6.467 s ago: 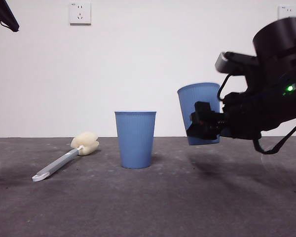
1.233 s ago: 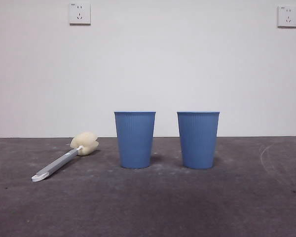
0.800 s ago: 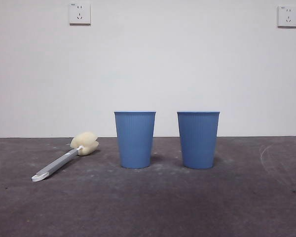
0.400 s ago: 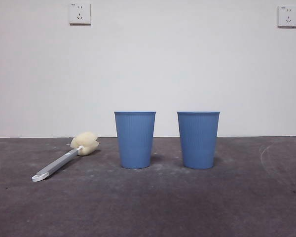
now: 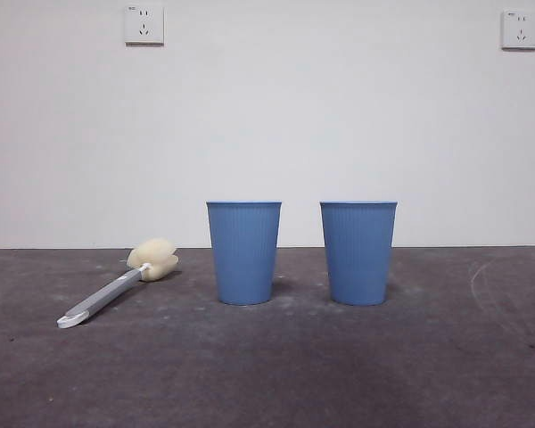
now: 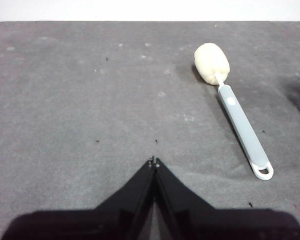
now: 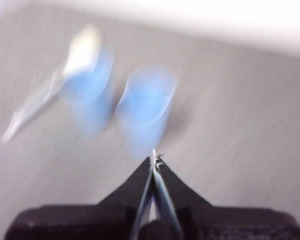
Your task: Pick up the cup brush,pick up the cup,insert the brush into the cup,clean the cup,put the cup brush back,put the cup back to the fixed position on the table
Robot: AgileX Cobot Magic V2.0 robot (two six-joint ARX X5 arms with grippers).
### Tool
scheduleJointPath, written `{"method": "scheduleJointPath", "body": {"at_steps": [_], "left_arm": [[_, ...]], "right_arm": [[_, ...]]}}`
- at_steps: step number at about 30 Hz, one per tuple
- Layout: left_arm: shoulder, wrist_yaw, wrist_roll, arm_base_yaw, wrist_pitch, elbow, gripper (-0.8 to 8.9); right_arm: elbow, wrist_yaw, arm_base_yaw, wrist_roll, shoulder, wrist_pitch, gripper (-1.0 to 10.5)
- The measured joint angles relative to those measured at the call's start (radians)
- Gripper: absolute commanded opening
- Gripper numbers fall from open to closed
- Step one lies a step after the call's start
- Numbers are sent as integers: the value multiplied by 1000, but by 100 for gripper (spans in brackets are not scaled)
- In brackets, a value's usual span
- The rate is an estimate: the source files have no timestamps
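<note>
The cup stands upright on the table, right of centre, with nothing touching it. The cup brush lies flat at the left, its cream sponge head pointing toward the back. In the left wrist view the cup brush lies well off to one side of my left gripper, which is shut and empty above bare table. The right wrist view is motion-blurred: my right gripper is shut and empty, with the cup a little beyond its tips. Neither arm shows in the front view.
A second identical blue cup stands upright just left of the first, between it and the brush. It also shows blurred as the second cup in the right wrist view. A white wall with two sockets closes the back.
Six seconds ago a gripper held the right cup tilted above the table. That cup now stands on the table and both arms have left the front view. Nothing on the table moved over the last 1.5 seconds.
</note>
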Motion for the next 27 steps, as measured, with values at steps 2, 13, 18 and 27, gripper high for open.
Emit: {"method": "scheduleJointPath", "body": {"at_steps": [2,13,18,27], "left_arm": [[10,0,0,0,0,0,-4],[62,0,0,0,0,0,-4],[92,0,0,0,6,0,-4],[113,0,0,0,22,0,-4]], "right_arm": [[-47,0,-65,-5,-75,98,1],[-516,14,-211,0,-391,369,1],[-700,80,-211,66,-470,389,1],[-728,81,-211,80,-472,396,1]]}}
